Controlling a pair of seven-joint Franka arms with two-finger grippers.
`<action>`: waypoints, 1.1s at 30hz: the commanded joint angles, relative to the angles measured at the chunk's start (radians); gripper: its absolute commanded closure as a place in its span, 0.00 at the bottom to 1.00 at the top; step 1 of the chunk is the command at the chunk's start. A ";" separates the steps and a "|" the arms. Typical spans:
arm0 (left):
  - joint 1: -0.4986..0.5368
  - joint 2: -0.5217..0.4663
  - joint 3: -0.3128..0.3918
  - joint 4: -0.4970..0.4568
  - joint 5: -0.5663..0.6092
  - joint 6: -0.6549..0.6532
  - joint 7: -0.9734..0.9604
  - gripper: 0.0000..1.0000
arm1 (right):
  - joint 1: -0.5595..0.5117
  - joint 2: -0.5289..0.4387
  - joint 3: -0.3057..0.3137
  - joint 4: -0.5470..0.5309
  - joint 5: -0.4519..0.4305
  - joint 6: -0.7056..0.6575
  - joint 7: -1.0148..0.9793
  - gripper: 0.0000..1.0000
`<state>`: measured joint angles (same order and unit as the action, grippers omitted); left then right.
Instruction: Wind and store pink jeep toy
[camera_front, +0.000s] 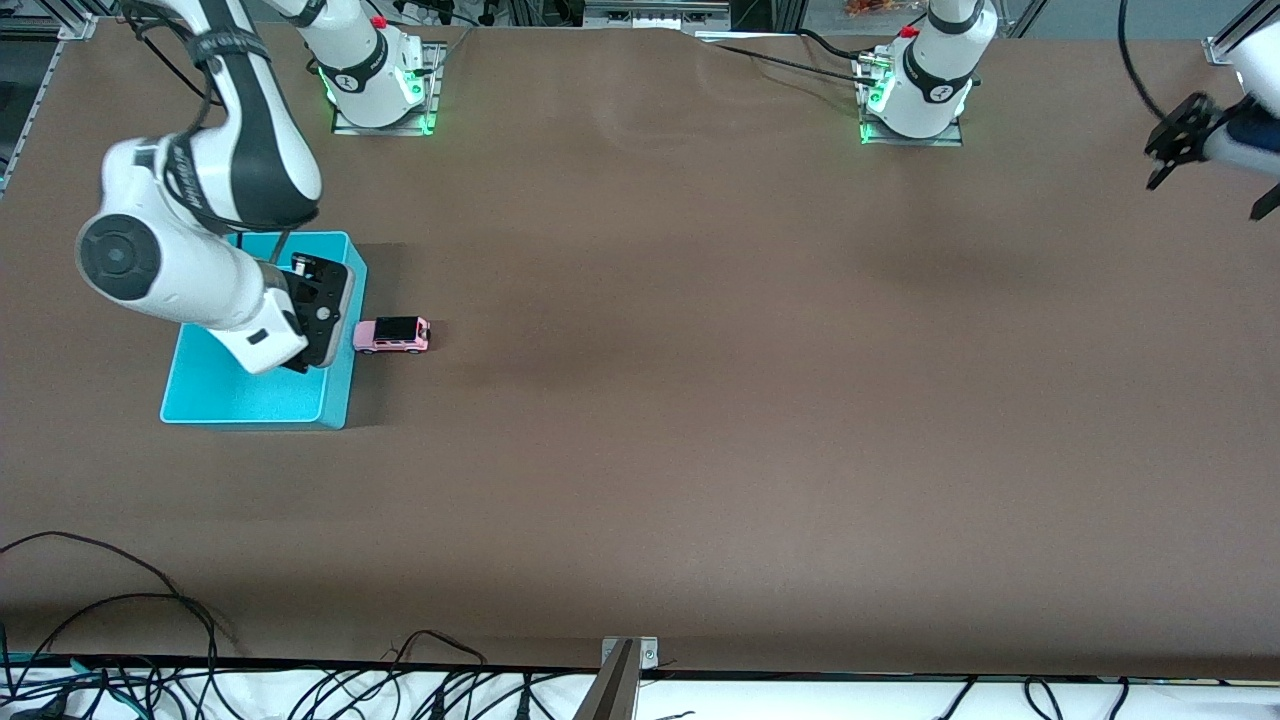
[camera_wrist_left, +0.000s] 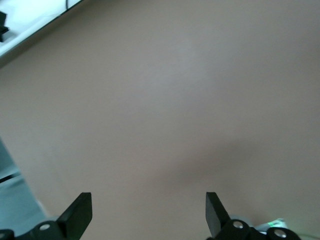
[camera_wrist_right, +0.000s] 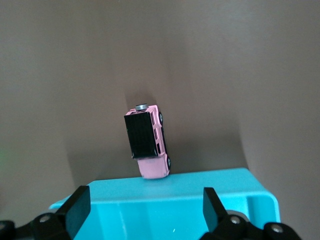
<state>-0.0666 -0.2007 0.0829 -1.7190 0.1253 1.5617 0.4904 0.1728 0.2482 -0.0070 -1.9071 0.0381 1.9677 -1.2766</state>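
The pink jeep toy (camera_front: 391, 335) stands on its wheels on the brown table, right beside the turquoise bin (camera_front: 250, 400), on the bin's side toward the left arm's end. In the right wrist view the jeep (camera_wrist_right: 148, 145) shows its black roof just outside the bin's rim (camera_wrist_right: 175, 182). My right gripper (camera_front: 300, 362) hangs over the bin's edge nearest the jeep; its fingers are open and empty (camera_wrist_right: 145, 205). My left gripper (camera_front: 1160, 160) waits in the air at the left arm's end of the table, open and empty (camera_wrist_left: 149, 210), over bare table.
The bin holds nothing that I can see. Black cables (camera_front: 120, 640) lie along the table edge nearest the front camera. The two arm bases (camera_front: 380, 90) (camera_front: 915, 95) stand at the edge farthest from that camera.
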 joint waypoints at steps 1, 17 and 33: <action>-0.004 0.017 -0.009 0.048 -0.090 -0.063 -0.016 0.00 | -0.003 -0.029 0.018 -0.147 0.031 0.143 -0.116 0.00; 0.010 0.069 -0.123 0.110 -0.116 -0.072 -0.429 0.00 | -0.003 0.042 0.045 -0.349 0.029 0.511 -0.240 0.00; 0.114 0.158 -0.203 0.194 -0.139 -0.071 -0.429 0.00 | -0.003 0.109 0.045 -0.352 0.029 0.596 -0.285 0.43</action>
<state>0.0184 -0.0865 -0.1069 -1.5790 0.0202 1.5146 0.0649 0.1727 0.3446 0.0368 -2.2500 0.0452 2.5191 -1.5084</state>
